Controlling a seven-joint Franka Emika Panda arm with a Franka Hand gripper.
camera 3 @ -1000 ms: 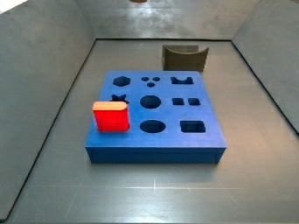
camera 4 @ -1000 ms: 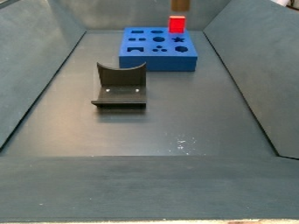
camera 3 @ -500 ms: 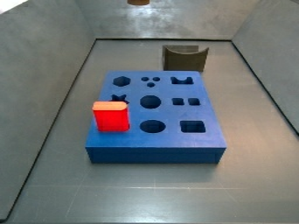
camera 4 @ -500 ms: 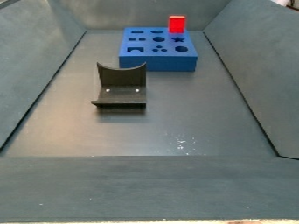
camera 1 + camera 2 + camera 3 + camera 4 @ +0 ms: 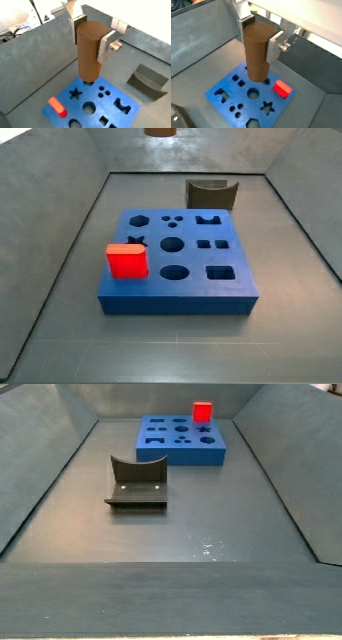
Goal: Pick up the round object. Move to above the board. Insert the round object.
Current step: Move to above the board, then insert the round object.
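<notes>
My gripper (image 5: 90, 36) is shut on the round object (image 5: 89, 52), a brown cylinder peg held upright between the silver fingers (image 5: 107, 46). It hangs high above the board (image 5: 87, 96), a thick blue block with holes of many shapes. Both wrist views show this: the gripper (image 5: 258, 40), the peg (image 5: 256, 55) and the board (image 5: 238, 95). In a side view only the peg's lower end (image 5: 160, 131) shows at the top edge, above the board (image 5: 194, 259). The other side view shows the board (image 5: 187, 454) but neither the gripper nor the peg.
A red cube (image 5: 127, 261) stands on the board's edge and also shows in the other views (image 5: 203, 411) (image 5: 55, 105) (image 5: 282, 89). The dark fixture (image 5: 211, 194) (image 5: 136, 482) (image 5: 150, 80) stands on the floor beside the board. Grey sloping walls enclose the floor.
The peg's lower end shows a little more at the top edge of a side view, so it has moved sideways. Board, cube and fixture have not moved.
</notes>
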